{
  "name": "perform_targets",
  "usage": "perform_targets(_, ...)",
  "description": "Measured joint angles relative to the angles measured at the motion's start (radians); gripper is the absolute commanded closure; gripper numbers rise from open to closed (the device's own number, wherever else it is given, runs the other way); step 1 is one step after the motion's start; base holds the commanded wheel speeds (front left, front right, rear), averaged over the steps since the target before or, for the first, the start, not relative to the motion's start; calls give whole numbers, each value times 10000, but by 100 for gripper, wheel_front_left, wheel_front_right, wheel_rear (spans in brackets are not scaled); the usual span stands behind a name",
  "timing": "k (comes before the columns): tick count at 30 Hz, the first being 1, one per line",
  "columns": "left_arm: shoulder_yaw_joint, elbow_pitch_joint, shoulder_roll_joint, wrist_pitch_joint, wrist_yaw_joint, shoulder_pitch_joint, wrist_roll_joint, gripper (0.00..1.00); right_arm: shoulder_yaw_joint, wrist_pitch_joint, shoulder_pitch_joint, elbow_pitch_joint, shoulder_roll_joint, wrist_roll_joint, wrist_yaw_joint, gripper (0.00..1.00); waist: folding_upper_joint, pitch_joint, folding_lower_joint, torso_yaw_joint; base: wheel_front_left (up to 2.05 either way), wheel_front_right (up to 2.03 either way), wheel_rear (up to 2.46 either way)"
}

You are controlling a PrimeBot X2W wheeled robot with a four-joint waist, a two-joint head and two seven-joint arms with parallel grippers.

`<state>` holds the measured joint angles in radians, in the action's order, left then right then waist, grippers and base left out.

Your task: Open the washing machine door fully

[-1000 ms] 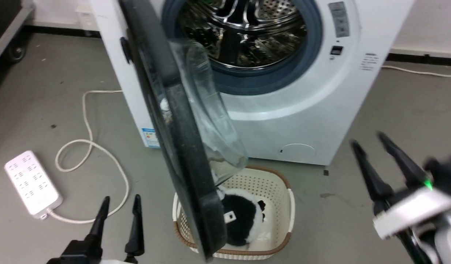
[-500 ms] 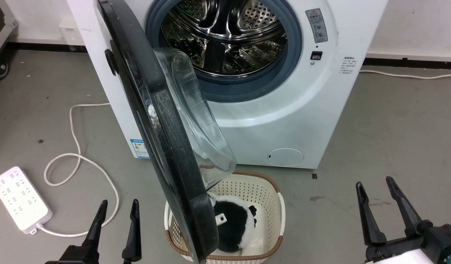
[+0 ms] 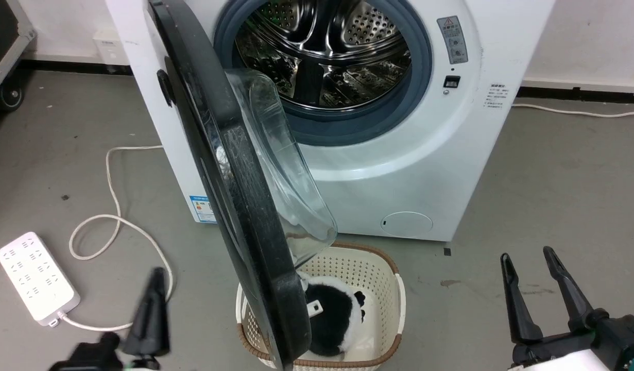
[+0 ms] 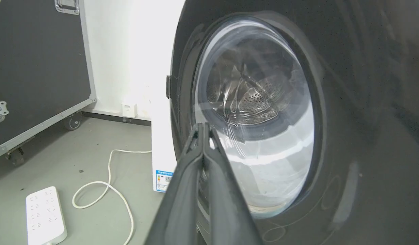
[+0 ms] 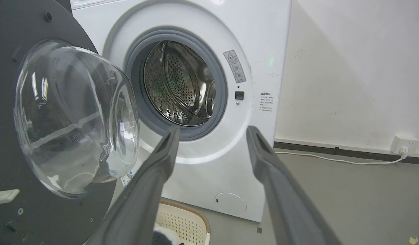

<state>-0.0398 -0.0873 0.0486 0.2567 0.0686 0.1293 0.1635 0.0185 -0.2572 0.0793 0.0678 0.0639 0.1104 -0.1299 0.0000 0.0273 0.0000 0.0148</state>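
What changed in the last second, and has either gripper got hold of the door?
The left gripper has shut its fingers on nothing and is blurred, moving. The right gripper has moved a little sideways, still open. The washing machine door stays partly open; neither gripper holds it.
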Motion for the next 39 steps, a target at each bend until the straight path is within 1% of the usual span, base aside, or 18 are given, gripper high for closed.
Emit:
perform_targets(4,-247,-913,0,0,-696,-131,696,100,82,0,1,15,-13,-4,0,0,0,-58,1,103,0,0,0)
perform_targets(7,-462,-1781,4,8,-963,-565,978,100,119,0,5,13,-25,-54,0,0,0,-89,0,184,0,0,0)
perform_targets(9,-554,-2353,2,8,-1034,-960,1043,100,146,0,4,2,-33,-54,0,0,0,-115,0,210,0,0,0)
perform_targets(13,-508,-3233,4,12,-917,-1551,905,100,150,0,4,-15,-42,-54,0,0,0,-147,0,211,0,0,0)
perform_targets(17,107,-3789,4,10,-811,-1780,571,100,105,0,3,-79,-52,-52,0,0,0,-186,0,190,0,0,0)
perform_targets(20,807,-3946,6,6,-723,-1778,207,100,84,0,3,-127,-61,-52,0,0,0,-199,0,152,0,0,0)
perform_targets(22,1478,-4033,4,-77,-648,-1763,213,100,90,0,3,-150,-63,-50,0,0,0,-198,0,130,0,0,0)
perform_targets(25,2510,-4077,0,-458,-324,-1627,-31,100,102,0,3,-198,-69,-36,0,0,0,-163,0,100,0,0,0)
perform_targets(27,3166,-4079,-8,-650,-217,-1446,-75,100,151,0,3,-221,-73,-23,0,0,0,-134,0,106,0,0,0)
perform_targets(29,3753,-4025,-6,-759,-150,-1310,-81,100,224,0,2,-224,-75,-17,0,0,0,-103,0,124,0,0,0)
perform_targets(31,4266,-3818,4,-830,35,-1247,-117,100,253,0,-2,-228,-77,-4,0,0,0,-69,0,131,0,0,0)
perform_targets(33,4669,-3551,-4,-878,71,-1122,-105,100,255,0,-4,-244,-79,-4,0,0,1,-53,0,133,0,0,0)
perform_targets(36,5026,-2949,0,-1162,134,-860,-84,100,259,0,-8,-244,-82,8,0,0,0,-11,0,138,0,0,0)
perform_targets(39,5173,-2211,0,-1630,61,-659,19,100,257,0,-13,-253,-84,25,0,0,0,40,0,142,0,0,0)
